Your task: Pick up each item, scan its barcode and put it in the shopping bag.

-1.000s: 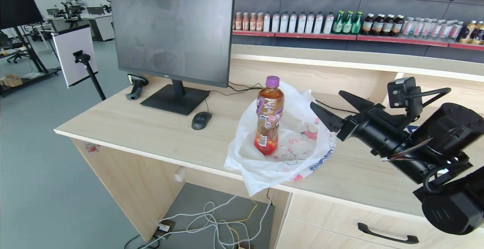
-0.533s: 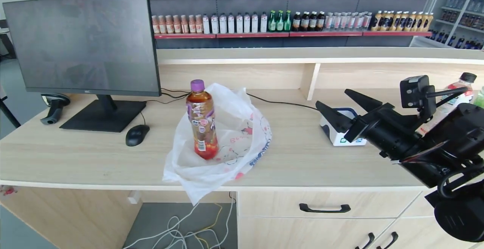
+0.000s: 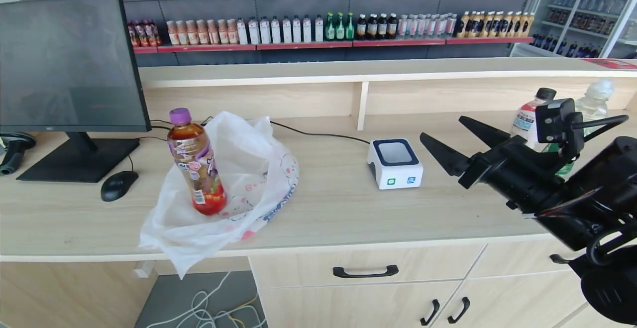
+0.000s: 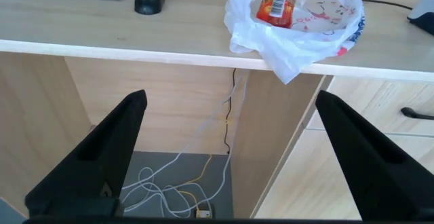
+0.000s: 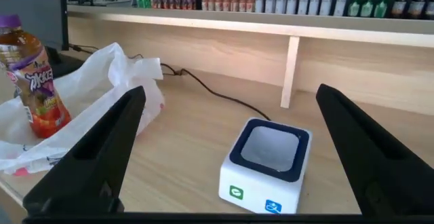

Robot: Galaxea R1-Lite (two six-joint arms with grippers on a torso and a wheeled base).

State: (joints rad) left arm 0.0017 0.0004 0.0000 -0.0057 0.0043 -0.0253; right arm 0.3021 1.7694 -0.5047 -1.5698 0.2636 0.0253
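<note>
A tea bottle [image 3: 195, 161] with a purple cap stands upright inside the open white shopping bag [image 3: 259, 168] on the wooden counter [image 3: 338, 208]. A white box scanner [image 3: 394, 163] sits to the bag's right. My right gripper [image 3: 441, 127] hovers open and holds nothing, right of the scanner and above the counter. Behind it stand a white-labelled bottle [image 3: 528, 119] and a clear bottle [image 3: 594, 96]. The right wrist view has the right gripper [image 5: 230, 90] facing the scanner [image 5: 268, 166], the bottle [image 5: 34, 81] and the bag [image 5: 122, 81]. My left gripper [image 4: 230, 96] is open in front of the counter.
A monitor [image 3: 64, 64], a mouse [image 3: 118, 185] and a handheld scanner [image 3: 12, 149] occupy the counter's left end. A cable [image 3: 318, 134] runs behind the bag to the box scanner. A raised ledge [image 3: 348, 74] backs the counter. Drawers [image 3: 366, 271] lie below.
The head camera has turned right, so the whole picture shifted left; the box scanner and the bottles at the right came into view. My right gripper stays open.
</note>
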